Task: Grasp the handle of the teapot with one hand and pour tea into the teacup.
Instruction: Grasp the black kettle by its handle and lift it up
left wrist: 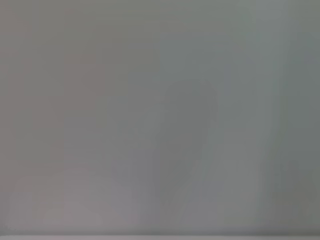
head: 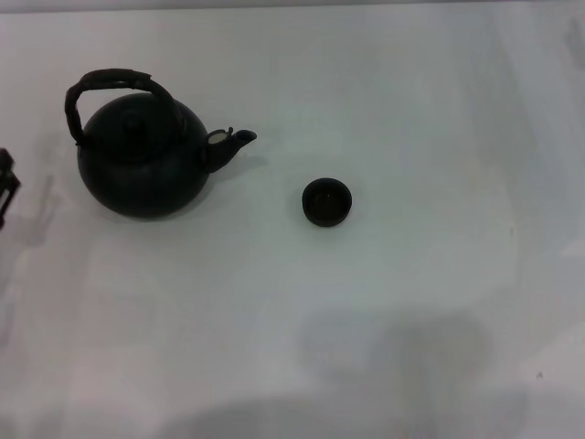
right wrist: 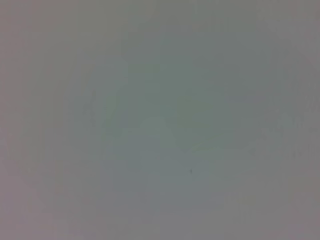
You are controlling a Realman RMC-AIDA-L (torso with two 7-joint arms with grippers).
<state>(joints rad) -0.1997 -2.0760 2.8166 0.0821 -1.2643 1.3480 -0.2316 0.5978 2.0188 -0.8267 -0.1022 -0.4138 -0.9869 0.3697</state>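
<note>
- White tabletop is filling the head view, and on it the teapot is sitting at about nine o'clock from the teacup, a clear gap lying between them.
- Its spout is pointing toward three o'clock, roughly at the teacup, and the handle is arching over the lid, untouched.
- At the nine o'clock edge a dark sliver of the left gripper is showing beside the teapot; whether its pincer is spread or pressed together I cannot tell. The right gripper is not showing anywhere.
- Judging from this, the grasp is not yet begun. Doing it well likely means coming in level from the side to the handle, closing around its middle so the teapot is hanging level, then lifting straight before carrying the spout above the teacup and tilting slowly, since the teacup is tiny.
- Only the head view is showing the teapot, teacup and gripper; both wrist views are showing nothing but blank pale surface.
</note>
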